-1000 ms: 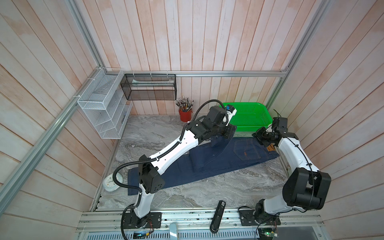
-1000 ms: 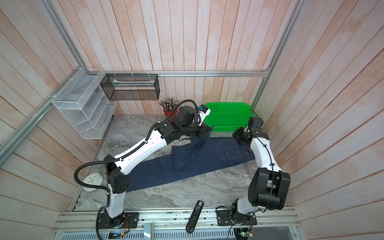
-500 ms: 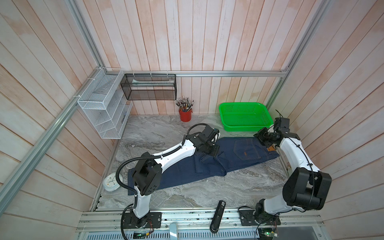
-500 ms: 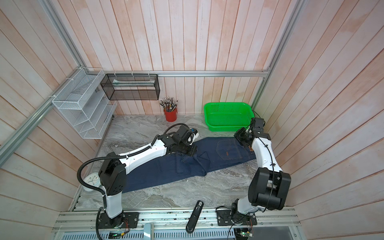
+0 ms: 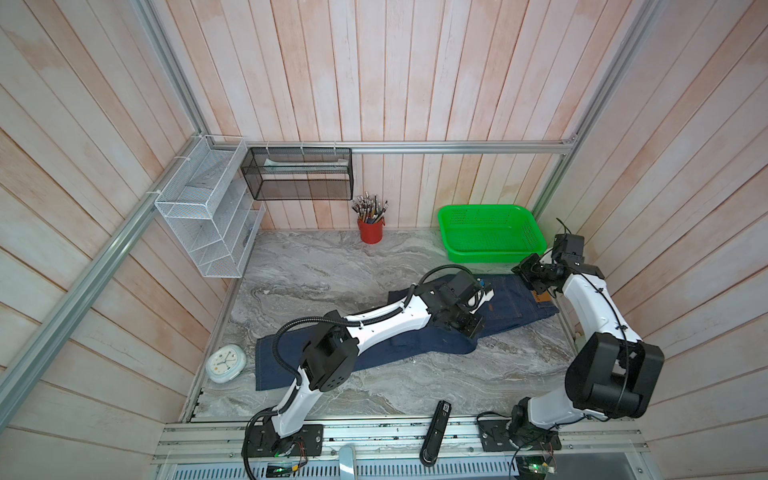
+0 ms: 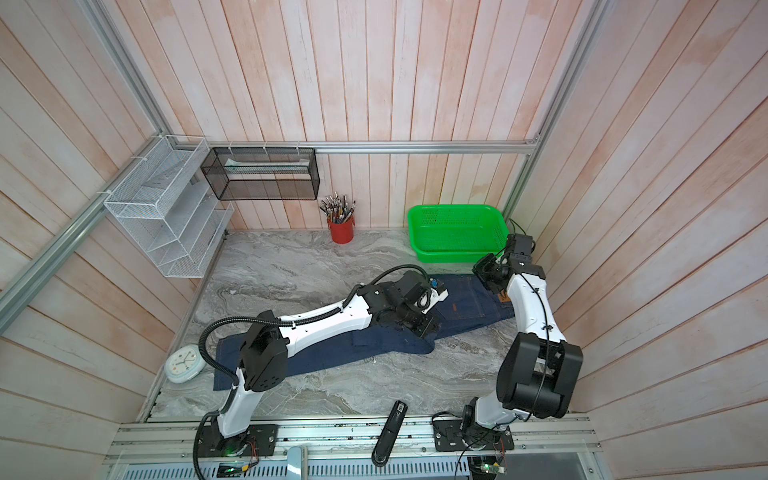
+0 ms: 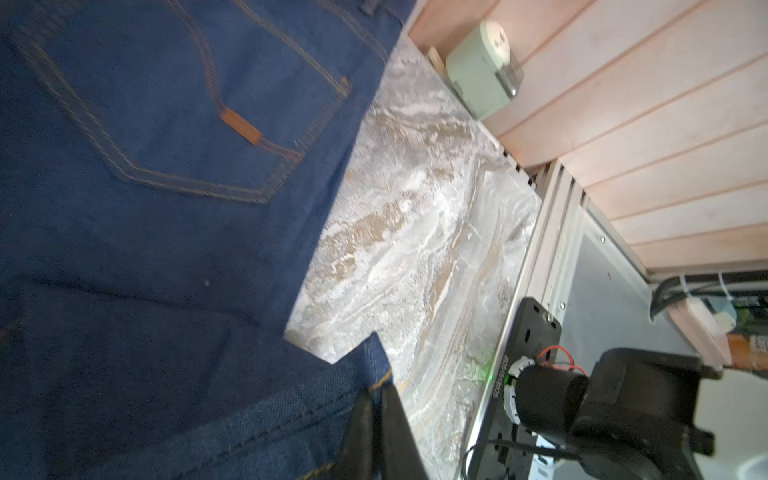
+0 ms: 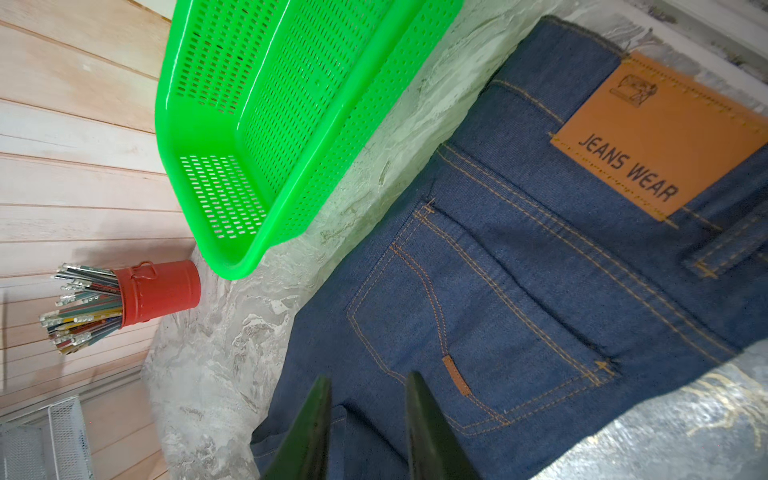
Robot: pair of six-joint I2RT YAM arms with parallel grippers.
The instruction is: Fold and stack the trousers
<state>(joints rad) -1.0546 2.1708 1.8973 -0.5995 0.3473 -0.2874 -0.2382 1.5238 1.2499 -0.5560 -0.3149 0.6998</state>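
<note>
The left fingers almost meet at a hem of the trousers; whether they pinch it I cannot tell. The right fingers hang partly spread over the seat, holding nothing. The trousers lie on the table, with the left arm covering their middle. A green basket sits just behind the waistband, and a clock is beside the leg ends.

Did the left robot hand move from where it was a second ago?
Yes. The left gripper has come away from the green basket, nearer the viewer, and lower, but still above the table.
</note>
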